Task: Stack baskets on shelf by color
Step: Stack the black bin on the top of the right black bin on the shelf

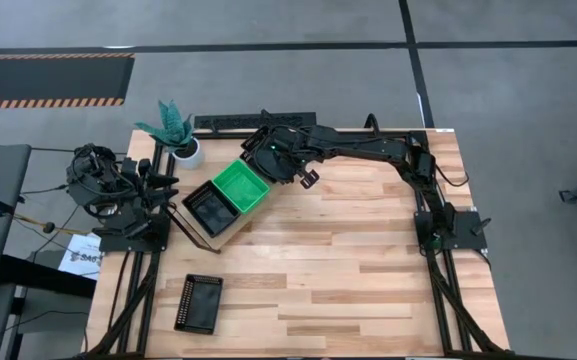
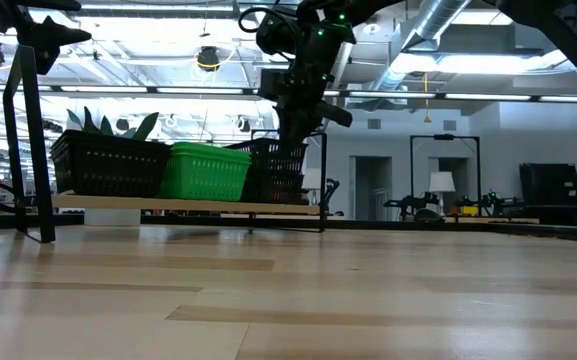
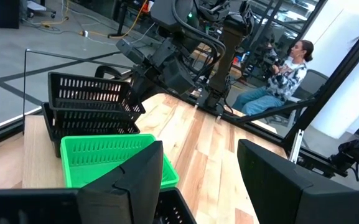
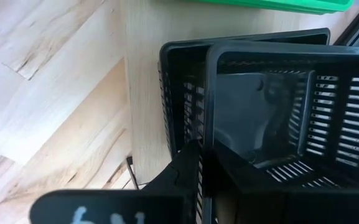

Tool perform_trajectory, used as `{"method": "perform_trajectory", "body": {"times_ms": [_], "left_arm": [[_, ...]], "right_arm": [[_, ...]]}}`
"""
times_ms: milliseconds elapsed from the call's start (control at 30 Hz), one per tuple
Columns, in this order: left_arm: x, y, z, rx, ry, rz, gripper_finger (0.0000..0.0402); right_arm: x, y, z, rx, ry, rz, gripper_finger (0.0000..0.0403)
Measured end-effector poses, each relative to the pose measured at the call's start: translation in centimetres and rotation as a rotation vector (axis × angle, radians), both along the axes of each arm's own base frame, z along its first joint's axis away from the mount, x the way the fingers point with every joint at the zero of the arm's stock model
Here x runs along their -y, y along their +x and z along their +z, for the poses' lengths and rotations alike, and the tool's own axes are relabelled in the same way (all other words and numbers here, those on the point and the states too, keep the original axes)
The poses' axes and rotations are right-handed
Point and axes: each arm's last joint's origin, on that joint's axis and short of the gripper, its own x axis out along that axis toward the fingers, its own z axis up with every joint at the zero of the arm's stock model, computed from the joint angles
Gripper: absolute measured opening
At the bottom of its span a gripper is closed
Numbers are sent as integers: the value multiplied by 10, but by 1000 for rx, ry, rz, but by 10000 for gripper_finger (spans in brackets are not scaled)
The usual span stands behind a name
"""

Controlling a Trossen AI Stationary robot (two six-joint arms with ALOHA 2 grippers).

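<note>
I'm looking at two dark arms of black, angular links. The right arm (image 1: 368, 150) shows a small green light behind its jaws, with black cable looping off the wrist. My left arm (image 1: 118, 185) is a bundle of black housings and cables. The left fingers (image 3: 135, 180) are broad, matte black wedges.

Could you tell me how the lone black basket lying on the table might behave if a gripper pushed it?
The black basket looks like thin perforated plastic, so probably light. It lies flat and shallow, so it would likely slide across the wooden table rather than tip. Its mesh walls may flex slightly.
</note>
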Motion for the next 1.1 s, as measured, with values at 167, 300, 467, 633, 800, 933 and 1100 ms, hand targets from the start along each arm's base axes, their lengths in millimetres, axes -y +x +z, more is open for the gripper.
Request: {"method": "perform_trajectory", "body": {"times_ms": [167,300,467,633,800,933,1100], "left_arm": [[0,0,0,0,0,0,198],[0,0,0,0,0,0,198],[0,0,0,0,0,0,198],[0,0,0,0,0,0,198],[0,0,0,0,1,0,198],[0,0,0,0,1,0,198],[0,0,0,0,1,0,198]], "right_arm": [[-2,1,0,3,12,14,53],[-6,2,0,0,9,43,53],[-6,3,0,5,5,49,53],[-5,2,0,6,5,46,53],[-5,2,0,6,6,46,53],[-5,2,0,8,11,49,53],[-4,3,1,18,8,47,53]]}}
